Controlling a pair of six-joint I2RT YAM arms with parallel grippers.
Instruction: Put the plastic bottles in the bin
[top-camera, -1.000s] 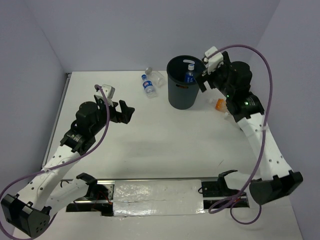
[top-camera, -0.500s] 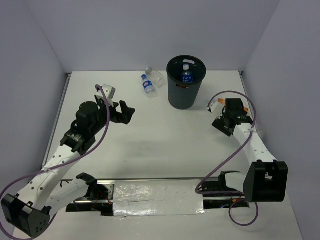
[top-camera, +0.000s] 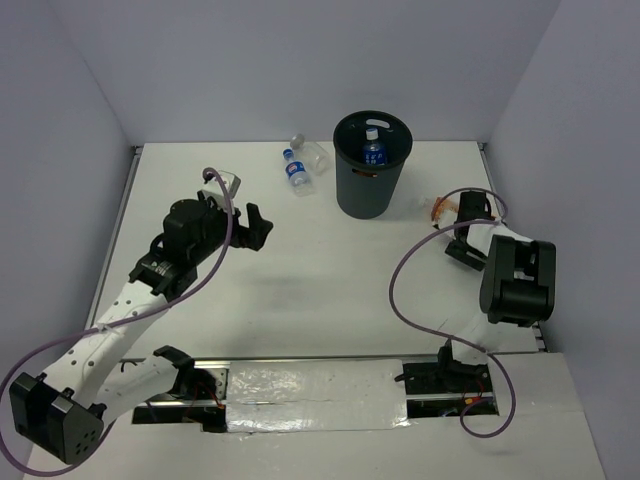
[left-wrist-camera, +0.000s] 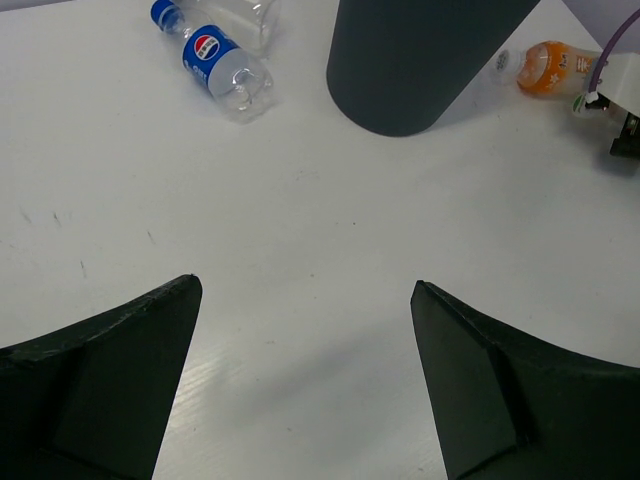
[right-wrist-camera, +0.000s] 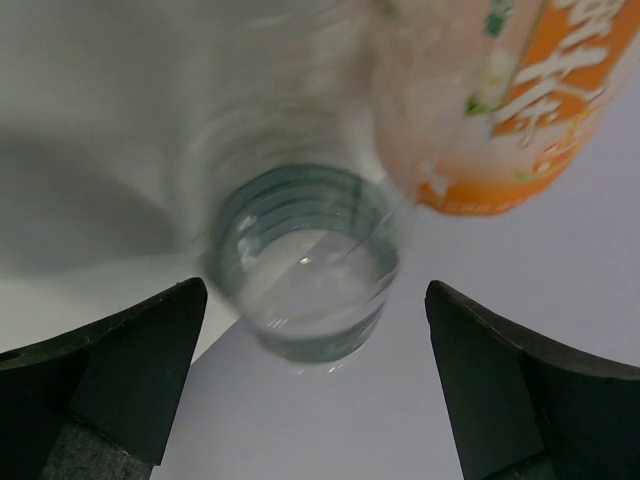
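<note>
Bin (top-camera: 371, 190) is standing upright on the bench (top-camera: 330, 290) toward 12 o'clock, near the far edge. One blue-capped bottle (top-camera: 374, 150) is sitting inside it, cap up.

Two more bottles are lying on the bench at 9 o'clock of the bin, apart from it. They are a blue-label bottle (top-camera: 298, 173) and, right beside it at its 1 o'clock, a clear bottle (top-camera: 312, 152). The left wrist view is showing them overlapping; actual contact cannot be told.

Orange bottle (top-camera: 440, 208) is lying on its side at 4 o'clock of the bin, near but not touching it. In the top view it is partly covered by the right arm (top-camera: 515, 275).

Left arm (top-camera: 185, 240) is hanging over the 9 o'clock side of the bench. Left fingers (left-wrist-camera: 110, 370) are standing wide apart and gripping nothing, with bare bench between them. They are pointing toward the bin, with all bottles well ahead of them.

Right arm is bending low at the 3 o'clock side, wrist down by the orange bottle. Right fingers (right-wrist-camera: 110, 370) are standing wide apart. A blurred see-through bottle (right-wrist-camera: 305, 270), seen end-on, is sitting between them, and neither finger is touching it. The orange bottle is showing at its 1 o'clock in that view, overlapping its edge. Whether the two are touching cannot be told.
</note>
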